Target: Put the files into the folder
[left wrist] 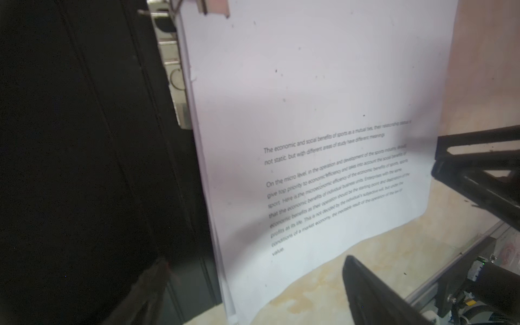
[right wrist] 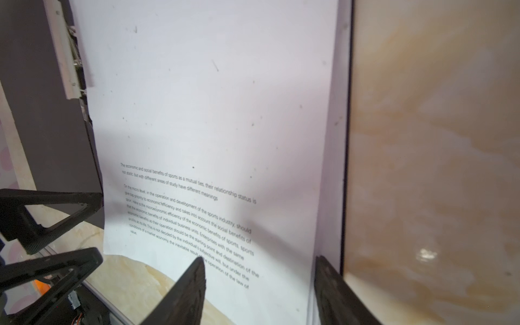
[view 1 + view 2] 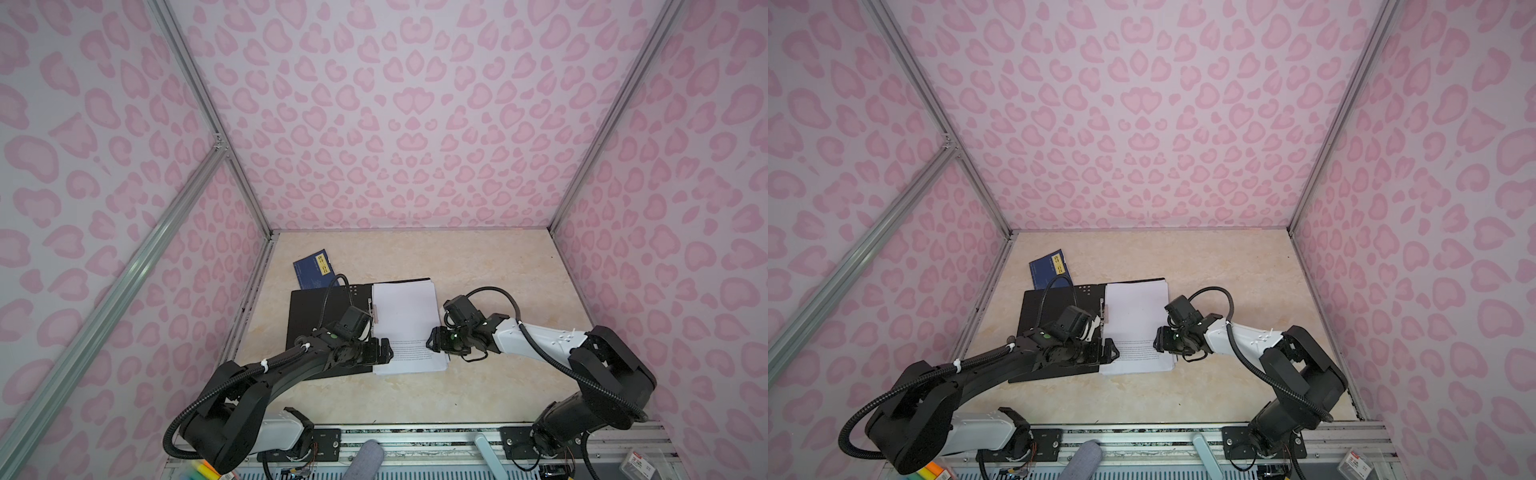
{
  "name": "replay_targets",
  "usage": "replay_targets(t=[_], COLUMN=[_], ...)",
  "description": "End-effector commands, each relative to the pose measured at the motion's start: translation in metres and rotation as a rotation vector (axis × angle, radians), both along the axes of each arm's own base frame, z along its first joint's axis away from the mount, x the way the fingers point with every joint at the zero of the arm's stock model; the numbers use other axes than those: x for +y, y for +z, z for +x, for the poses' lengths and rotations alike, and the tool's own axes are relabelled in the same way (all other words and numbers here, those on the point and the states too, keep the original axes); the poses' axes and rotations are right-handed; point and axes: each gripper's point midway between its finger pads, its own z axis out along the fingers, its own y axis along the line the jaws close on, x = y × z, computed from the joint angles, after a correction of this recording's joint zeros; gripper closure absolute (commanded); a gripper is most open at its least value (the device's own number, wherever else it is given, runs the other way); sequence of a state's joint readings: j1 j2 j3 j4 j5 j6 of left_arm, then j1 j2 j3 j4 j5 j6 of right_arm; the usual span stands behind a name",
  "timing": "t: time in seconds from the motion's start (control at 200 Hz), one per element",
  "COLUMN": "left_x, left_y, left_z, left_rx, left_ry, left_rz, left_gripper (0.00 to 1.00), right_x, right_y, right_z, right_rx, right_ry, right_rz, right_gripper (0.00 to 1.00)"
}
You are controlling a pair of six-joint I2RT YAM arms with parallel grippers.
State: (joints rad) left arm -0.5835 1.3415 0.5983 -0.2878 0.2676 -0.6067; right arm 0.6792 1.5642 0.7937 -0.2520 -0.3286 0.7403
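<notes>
White files (image 3: 405, 320) are lying stacked on the right half of the opened folder (image 3: 309, 311), whose black inside is facing up on the marble surface (image 3: 498, 266). Over the stack's near-left edge the left hand (image 3: 385, 352) is hovering, jaws spread wide and gripping nothing. At the stack's right edge the right hand (image 3: 431, 340) is hanging, jaws parted and empty, one finger (image 2: 188, 287) above the printed text. Whether it is touching the sheet is hard to tell.
</notes>
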Motion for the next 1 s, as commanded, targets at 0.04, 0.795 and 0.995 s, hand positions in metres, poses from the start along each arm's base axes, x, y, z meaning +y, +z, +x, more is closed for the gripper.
replay_targets(t=[0.04,0.795,0.995], left_x=[-0.004,0.01,0.015], left_y=[-0.003,0.058,0.039], left_z=[-0.008,0.025,0.031], left_rx=[0.04,-0.048,-0.003], left_ry=[-0.009,0.093,0.126], left_rz=[-0.016,-0.051,-0.055], left_gripper=[0.02,0.02,0.02], right_x=[-0.011,0.03,0.047], right_y=[-0.009,0.016,-0.005], right_z=[0.001,-0.08,-0.097], right_rx=[0.012,-0.065,-0.03], right_ry=[-0.021,0.374,0.441], right_rz=[-0.075,-0.152,-0.168], right_gripper=[0.37,0.96,0.97])
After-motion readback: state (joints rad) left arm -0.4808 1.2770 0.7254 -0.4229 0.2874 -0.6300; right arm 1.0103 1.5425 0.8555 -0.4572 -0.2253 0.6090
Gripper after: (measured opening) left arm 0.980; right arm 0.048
